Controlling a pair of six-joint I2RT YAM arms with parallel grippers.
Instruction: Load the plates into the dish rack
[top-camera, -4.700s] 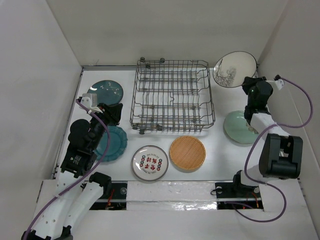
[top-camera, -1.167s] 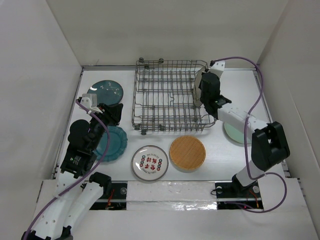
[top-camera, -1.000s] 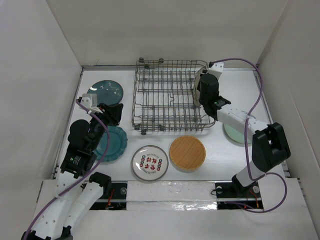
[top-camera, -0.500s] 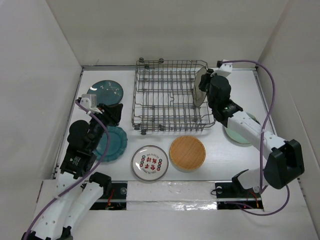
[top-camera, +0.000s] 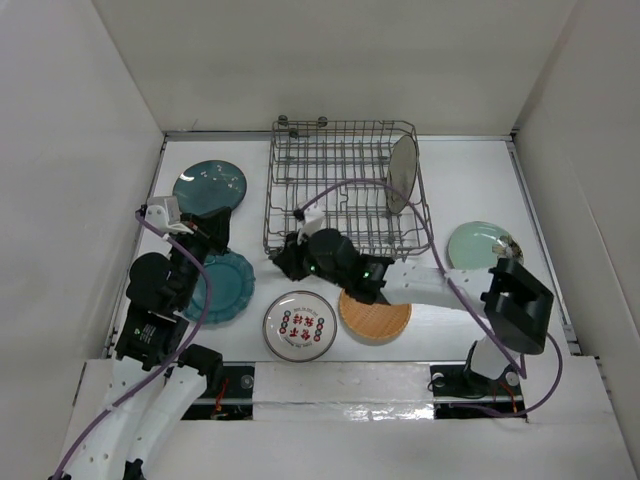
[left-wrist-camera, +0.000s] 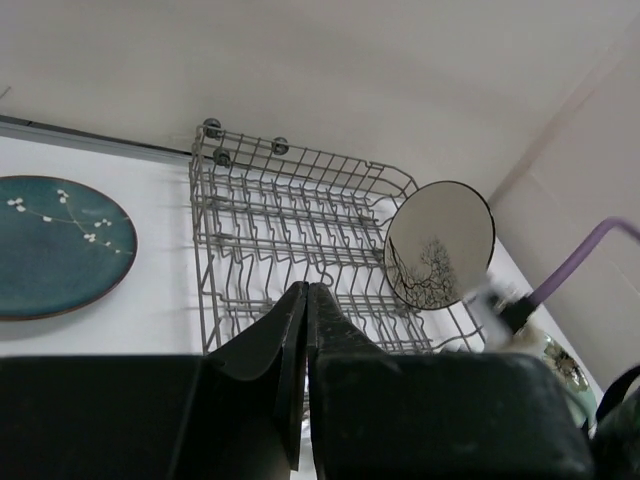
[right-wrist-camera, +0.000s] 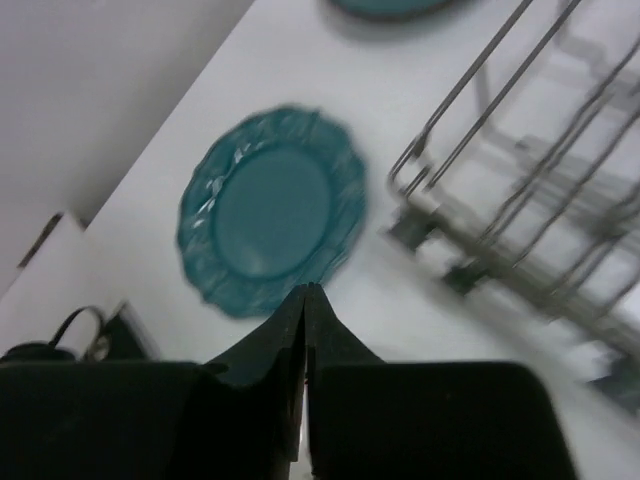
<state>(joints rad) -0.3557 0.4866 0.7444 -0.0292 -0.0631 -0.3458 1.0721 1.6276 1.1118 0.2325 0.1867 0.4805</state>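
the beige plate (top-camera: 402, 172) now stands on edge at the 3 o'clock end of the rack (top-camera: 340, 125). the right gripper (top-camera: 287, 257), pressed together and empty, has swung to the rack's 7 o'clock corner, near the scalloped plate (top-camera: 228, 285). the left gripper (top-camera: 207, 233) is also closed on nothing. five more remain.

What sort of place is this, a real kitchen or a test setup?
Probably a lab test booth, not a kitchen: plain white walls box in a white table, two robot arms are mounted at its near edge, and a wire dish rack stands among loose plates.
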